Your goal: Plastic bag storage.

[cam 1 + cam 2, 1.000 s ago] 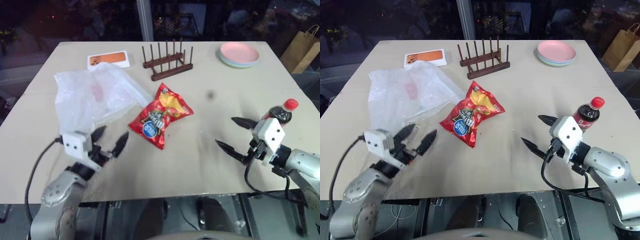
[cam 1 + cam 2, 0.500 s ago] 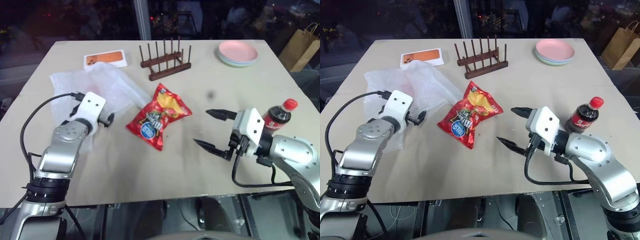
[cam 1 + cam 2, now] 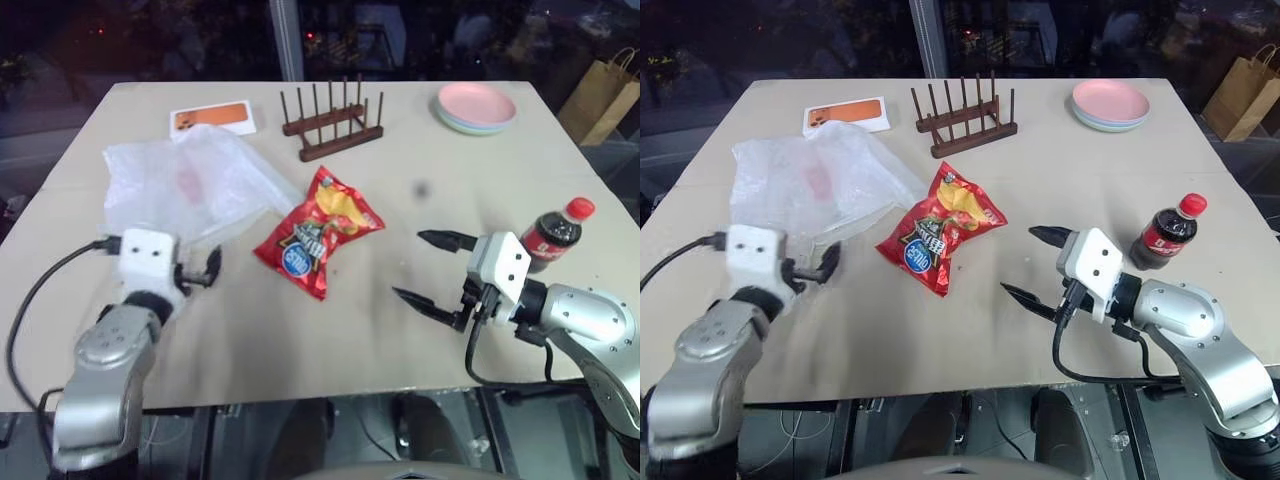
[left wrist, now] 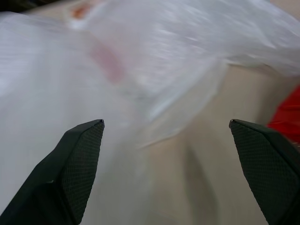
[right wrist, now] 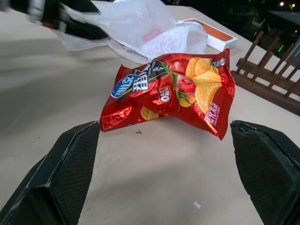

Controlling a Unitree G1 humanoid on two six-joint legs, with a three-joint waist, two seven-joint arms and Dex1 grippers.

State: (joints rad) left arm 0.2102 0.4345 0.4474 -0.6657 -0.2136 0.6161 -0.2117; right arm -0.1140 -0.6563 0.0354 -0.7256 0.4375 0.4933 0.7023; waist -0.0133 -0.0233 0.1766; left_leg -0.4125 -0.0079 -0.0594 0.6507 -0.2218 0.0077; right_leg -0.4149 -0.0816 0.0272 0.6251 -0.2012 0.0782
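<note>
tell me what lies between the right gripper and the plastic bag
The red chip packet lies on the table between the open right gripper and the plastic bag; the right wrist view shows it best.

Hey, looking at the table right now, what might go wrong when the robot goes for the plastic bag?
The plastic bag is thin and crumpled, so the open left end effector at its near edge may pinch only one layer and slip. The chip packet lies against the bag and might get dragged along.
</note>
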